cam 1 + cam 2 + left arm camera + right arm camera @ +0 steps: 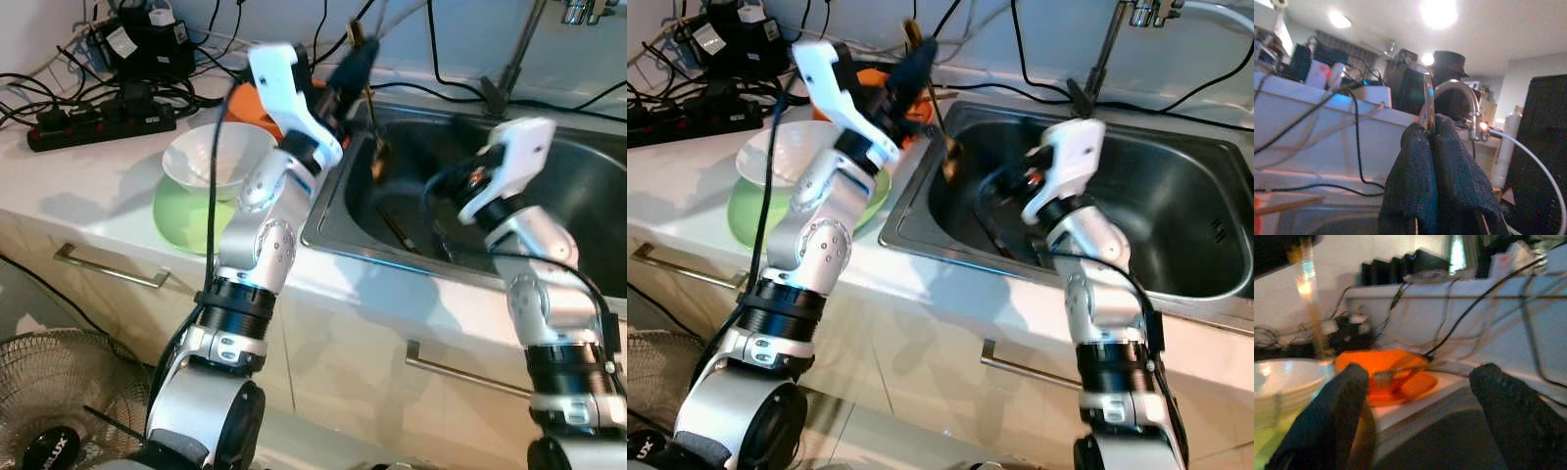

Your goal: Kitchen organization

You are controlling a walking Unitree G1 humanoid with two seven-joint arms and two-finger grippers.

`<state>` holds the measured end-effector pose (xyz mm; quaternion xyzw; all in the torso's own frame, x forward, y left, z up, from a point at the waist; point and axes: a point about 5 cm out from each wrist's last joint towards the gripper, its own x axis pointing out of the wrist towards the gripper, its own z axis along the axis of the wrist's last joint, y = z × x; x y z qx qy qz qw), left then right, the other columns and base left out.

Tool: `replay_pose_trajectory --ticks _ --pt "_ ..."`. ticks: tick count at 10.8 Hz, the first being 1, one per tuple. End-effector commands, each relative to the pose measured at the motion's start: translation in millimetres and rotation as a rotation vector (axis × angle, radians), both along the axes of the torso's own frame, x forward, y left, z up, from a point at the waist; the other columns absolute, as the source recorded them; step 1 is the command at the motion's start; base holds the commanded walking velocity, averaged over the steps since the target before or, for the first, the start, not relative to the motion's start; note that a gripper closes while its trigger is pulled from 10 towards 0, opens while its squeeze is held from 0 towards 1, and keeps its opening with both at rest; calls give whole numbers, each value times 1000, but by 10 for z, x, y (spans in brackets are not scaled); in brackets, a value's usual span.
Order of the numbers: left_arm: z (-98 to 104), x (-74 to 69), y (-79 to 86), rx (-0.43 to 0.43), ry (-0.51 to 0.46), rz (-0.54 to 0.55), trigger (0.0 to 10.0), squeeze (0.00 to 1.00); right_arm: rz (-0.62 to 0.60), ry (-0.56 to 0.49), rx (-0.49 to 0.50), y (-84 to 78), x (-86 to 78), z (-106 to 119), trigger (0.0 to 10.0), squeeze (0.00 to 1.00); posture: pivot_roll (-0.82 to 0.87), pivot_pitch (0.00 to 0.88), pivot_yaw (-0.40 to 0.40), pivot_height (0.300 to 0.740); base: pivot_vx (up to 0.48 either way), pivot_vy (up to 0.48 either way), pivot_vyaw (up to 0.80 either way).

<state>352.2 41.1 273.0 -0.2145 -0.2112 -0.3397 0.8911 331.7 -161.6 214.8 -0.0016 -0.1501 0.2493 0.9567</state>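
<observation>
My left gripper (359,57) is raised over the left rim of the steel sink (333,230), shut on a thin metal spoon (376,147) that hangs bowl-down into the basin. In the left wrist view the spoon handle (1428,95) rises from between the closed fingers (1413,176). My right gripper (1004,188) is lower, above the basin, open and holding nothing; its two fingers (1327,421) stand wide apart. On the counter left of the sink, a white bowl (216,155) rests on a green plate (176,223), with an orange dish (1386,372) behind them.
Dark utensils (397,227) lie on the sink floor. A faucet (1144,12) stands behind the basin. A power strip (98,122) and tangled cables crowd the back left of the counter. A floor fan (54,401) sits at lower left, below the drawer handles (110,266).
</observation>
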Motion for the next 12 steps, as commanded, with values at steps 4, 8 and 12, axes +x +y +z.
replay_pose_trajectory --ticks 4,8,12 --pt "-117 -24 -61 48 28 -48 10000 0 111 -47 46 55 -122 141 10000 0 -4 0 37 740 0 0 0" --pt "-221 -88 -168 109 40 -107 10000 0 155 -23 47 161 -141 78 10000 0 2 0 35 740 0 0 0" --pt "-234 -96 -206 126 42 -131 10000 0 177 4 27 213 -141 -3 10000 0 5 2 35 740 0 0 0"
